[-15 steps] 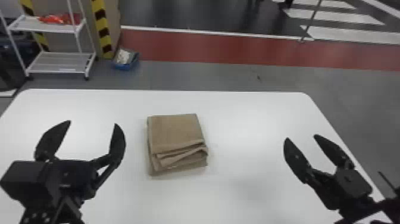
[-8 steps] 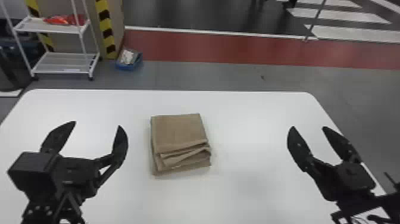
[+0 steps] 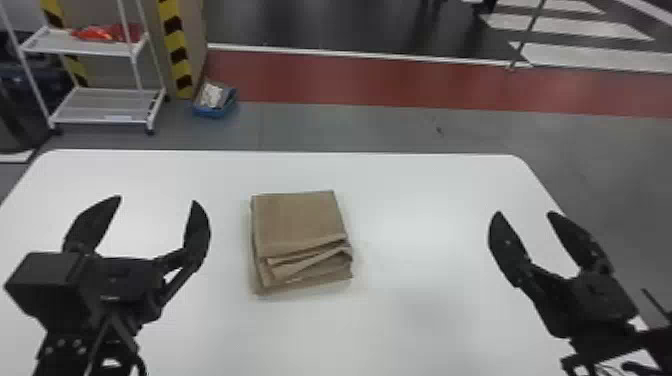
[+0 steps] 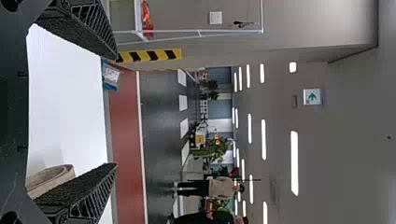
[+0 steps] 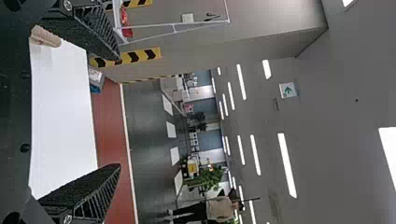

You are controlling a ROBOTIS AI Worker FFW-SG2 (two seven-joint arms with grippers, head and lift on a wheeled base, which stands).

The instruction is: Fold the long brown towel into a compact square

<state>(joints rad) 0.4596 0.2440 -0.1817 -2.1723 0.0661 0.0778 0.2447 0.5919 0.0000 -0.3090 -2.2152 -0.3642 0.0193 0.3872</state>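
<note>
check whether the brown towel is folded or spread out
Folded: the brown towel lies as a compact, roughly square stack, its layers showing along the edge nearest the robot.

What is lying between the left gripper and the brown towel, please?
In the head view, only bare white tabletop separates the left gripper from the towel.

Brown towel (image 3: 297,220) folded into squarish stack, layered edges showing, flat on white table (image 3: 425,200).

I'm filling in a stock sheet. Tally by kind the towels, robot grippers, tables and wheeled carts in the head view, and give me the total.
Towel: 1
Left gripper and right gripper: 2
Table: 1
Wheeled cart: 1
Total: 5
</note>
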